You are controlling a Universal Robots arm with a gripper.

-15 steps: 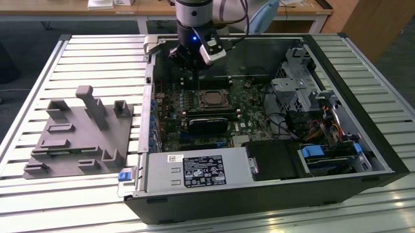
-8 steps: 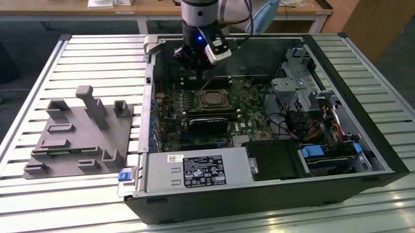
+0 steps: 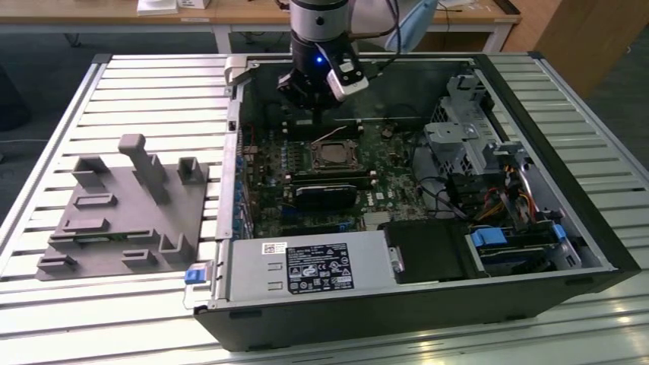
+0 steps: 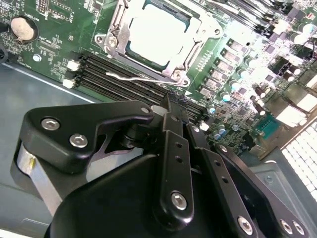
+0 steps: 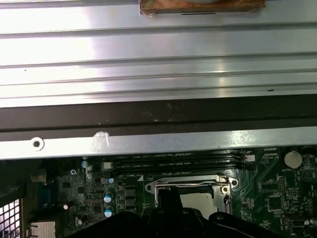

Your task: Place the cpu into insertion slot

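An open black desktop computer case (image 3: 568,251) lies on its side on a ribbed silver metal tabletop (image 3: 152,84), its green motherboard (image 3: 266,163) exposed. The black articulated tool (image 3: 309,106) hangs inside the case over the board's far edge, at about 12 o'clock from the small square insertion slot with dark frame and thin metal bracket rim (image 3: 333,154). In the second wrist view the tool's black linkage and fingers (image 4: 173,134) stand in front of the long black memory connector strips (image 4: 124,79), the fingers drawn together to a narrow tip; nothing can be seen between them, and whether they are fully closed cannot be told. The flat square cpu with its pale silvery metal face (image 4: 156,32) lies seated within the insertion slot (image 4: 111,42), flat and level, framed by the bracket, apart from the tool. A thin wire retention lever (image 4: 133,78) lies beside the slot's edge, towards the memory strips. The first wrist view shows the cpu (image 5: 200,200) in the slot beyond the tool body. In the exterior view, a grey moulded parts fixture (image 3: 121,209) sits on the tabletop at 9 o'clock from the case, well apart from the tool.
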